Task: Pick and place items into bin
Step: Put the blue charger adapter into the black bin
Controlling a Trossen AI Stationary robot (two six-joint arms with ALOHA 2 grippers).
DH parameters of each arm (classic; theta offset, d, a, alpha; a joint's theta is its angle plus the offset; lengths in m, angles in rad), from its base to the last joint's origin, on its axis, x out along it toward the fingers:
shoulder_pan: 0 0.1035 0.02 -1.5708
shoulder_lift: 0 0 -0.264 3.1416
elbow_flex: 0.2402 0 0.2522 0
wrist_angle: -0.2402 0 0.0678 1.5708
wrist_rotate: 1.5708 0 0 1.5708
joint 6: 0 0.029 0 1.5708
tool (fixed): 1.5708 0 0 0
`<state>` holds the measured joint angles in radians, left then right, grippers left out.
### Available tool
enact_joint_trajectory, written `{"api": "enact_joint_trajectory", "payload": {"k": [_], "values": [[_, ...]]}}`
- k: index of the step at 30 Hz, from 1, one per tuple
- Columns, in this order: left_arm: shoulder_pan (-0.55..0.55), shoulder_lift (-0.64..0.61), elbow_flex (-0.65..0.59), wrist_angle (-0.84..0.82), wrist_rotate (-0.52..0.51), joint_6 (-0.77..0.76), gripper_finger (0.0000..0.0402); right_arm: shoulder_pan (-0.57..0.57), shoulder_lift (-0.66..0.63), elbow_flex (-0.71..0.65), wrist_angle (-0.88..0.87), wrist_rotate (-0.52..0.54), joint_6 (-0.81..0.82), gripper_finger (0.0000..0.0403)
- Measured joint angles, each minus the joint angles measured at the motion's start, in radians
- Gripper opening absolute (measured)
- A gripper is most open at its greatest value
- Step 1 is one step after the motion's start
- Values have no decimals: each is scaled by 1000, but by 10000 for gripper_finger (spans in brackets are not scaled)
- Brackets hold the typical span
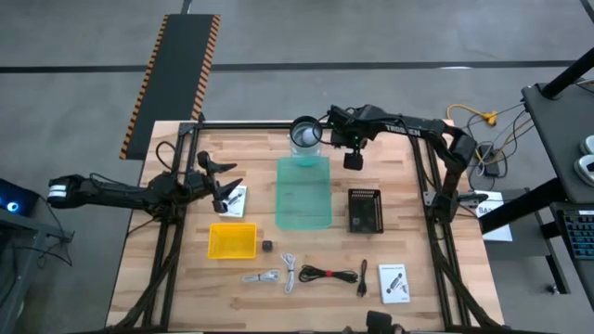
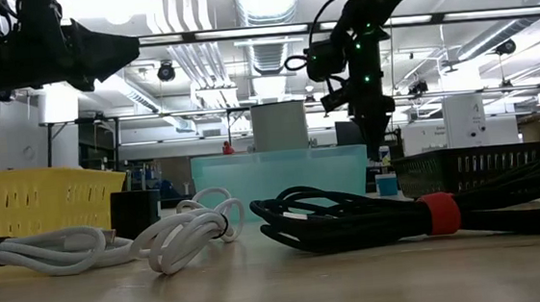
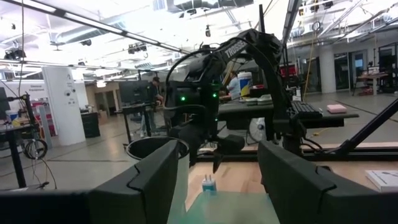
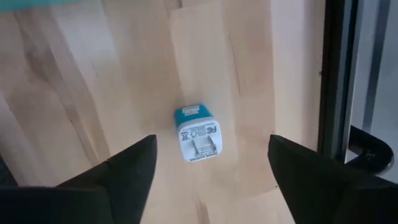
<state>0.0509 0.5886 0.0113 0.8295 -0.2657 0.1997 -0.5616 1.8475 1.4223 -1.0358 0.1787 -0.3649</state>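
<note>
A small blue-white piece [image 4: 198,134] stands upright on the bare wood, its prongs up. My right gripper [image 4: 211,142] hangs above it, open and pointing down, one finger on each side and clear of it. In the high view this gripper [image 1: 353,160] is at the far middle of the table, just right of a teal see-through bin [image 1: 303,190]. My left gripper [image 1: 223,186] waits open at the table's left, raised, beside a white card [image 1: 236,199]. Near the front lie a black cube [image 1: 266,245], white cables [image 1: 290,272], a coiled black cable [image 1: 327,274] and another card [image 1: 394,283].
A round grey container [image 1: 305,135] stands at the far end of the teal bin. A black basket [image 1: 364,210] sits right of the bin and a yellow basket [image 1: 232,239] left of it. The table's black frame rail [image 4: 339,74] runs close by the blue-white piece.
</note>
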Motion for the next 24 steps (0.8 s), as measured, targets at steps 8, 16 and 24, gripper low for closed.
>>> {"api": "enact_joint_trajectory", "payload": {"k": [8, 16, 24], "values": [[0, -2, 0, 0, 0, 0, 206, -1, 18, -32, 16, -8, -73, 315], [0, 0, 0, 0, 0, 0, 206, -9, 18, -58, 48, -8, -111, 300], [0, 0, 0, 0, 0, 0, 206, -27, 18, -109, 115, -48, -138, 299]]}}
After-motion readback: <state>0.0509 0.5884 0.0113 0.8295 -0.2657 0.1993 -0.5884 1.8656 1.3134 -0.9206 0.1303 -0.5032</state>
